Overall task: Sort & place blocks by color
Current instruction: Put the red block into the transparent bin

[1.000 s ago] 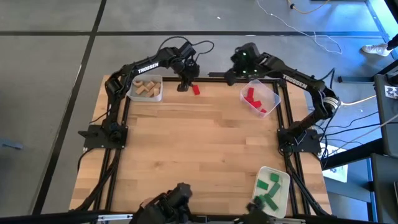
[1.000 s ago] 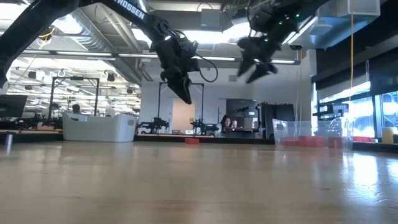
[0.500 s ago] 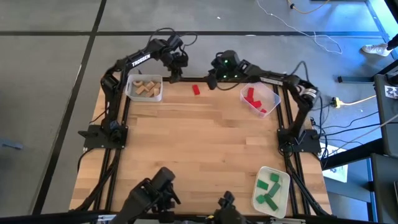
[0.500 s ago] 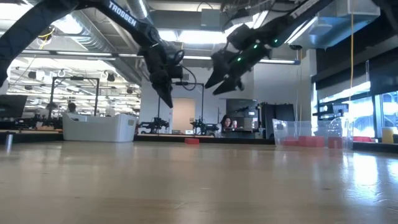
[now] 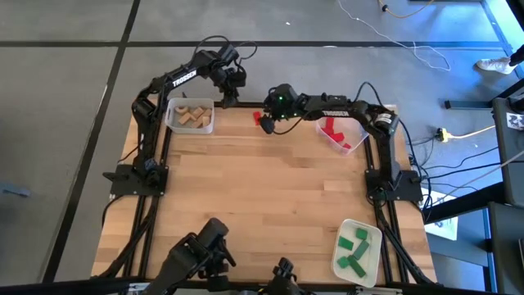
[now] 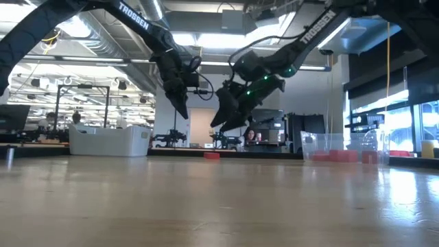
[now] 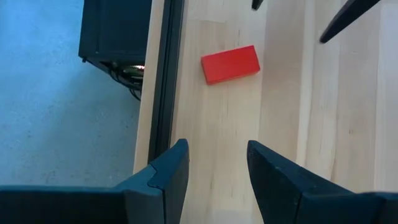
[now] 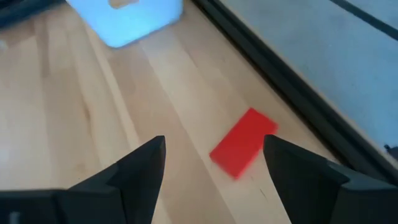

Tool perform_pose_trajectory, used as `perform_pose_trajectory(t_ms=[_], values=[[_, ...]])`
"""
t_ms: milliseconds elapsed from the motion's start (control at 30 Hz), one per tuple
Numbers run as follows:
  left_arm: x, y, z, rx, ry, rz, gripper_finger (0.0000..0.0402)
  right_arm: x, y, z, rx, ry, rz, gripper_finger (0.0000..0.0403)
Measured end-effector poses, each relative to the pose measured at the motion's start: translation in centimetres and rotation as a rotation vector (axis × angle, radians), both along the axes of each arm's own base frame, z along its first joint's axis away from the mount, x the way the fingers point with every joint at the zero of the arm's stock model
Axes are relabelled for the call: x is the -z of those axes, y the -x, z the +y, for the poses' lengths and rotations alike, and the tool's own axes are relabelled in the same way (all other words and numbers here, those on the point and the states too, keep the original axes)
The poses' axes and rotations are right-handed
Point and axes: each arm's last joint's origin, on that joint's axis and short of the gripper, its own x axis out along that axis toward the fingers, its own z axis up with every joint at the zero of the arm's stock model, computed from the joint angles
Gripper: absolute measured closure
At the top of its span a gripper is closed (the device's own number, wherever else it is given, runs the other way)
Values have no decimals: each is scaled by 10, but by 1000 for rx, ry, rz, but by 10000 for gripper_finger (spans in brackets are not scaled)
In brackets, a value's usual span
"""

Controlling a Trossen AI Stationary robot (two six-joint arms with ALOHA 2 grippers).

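Note:
A single red block point(image 5: 257, 119) lies flat on the wooden table close to its far edge; it also shows as the red block point(image 7: 230, 63), the red block point(image 8: 244, 151) and, far off, the red block point(image 6: 211, 156). My right gripper point(image 5: 266, 124) hangs open just above and beside it, seen too as my right gripper point(image 8: 214, 168) and my right gripper point(image 6: 223, 123). My left gripper point(image 5: 230, 97) is open over the far edge, left of the block, also my left gripper point(image 7: 217, 168). Neither touches the block.
A clear bin of tan blocks point(image 5: 191, 115) stands at the far left. A clear bin of red blocks point(image 5: 340, 131) sits at the far right. A white tray of green blocks point(image 5: 358, 250) is at the near right. The black table frame point(image 7: 163, 74) runs beside the block.
My right gripper has swung from beyond the far edge, left of the red bin, toward the table's left along the far edge and come down next to the red block. My left gripper has drawn back from the block toward the far left corner. The block has stayed put.

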Motion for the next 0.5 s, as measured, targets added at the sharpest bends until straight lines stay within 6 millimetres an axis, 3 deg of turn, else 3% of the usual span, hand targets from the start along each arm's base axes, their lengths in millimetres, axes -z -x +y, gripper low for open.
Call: perform_pose_trajectory(t_ms=[167, 500], values=[[0, 0, 0, 0, 0, 0, 249, 23, -3, 1, 35, 0, 73, 131], [0, 0, 0, -1, -1, 0, 249, 36, -5, -2, 63, 44, 120, 131]])
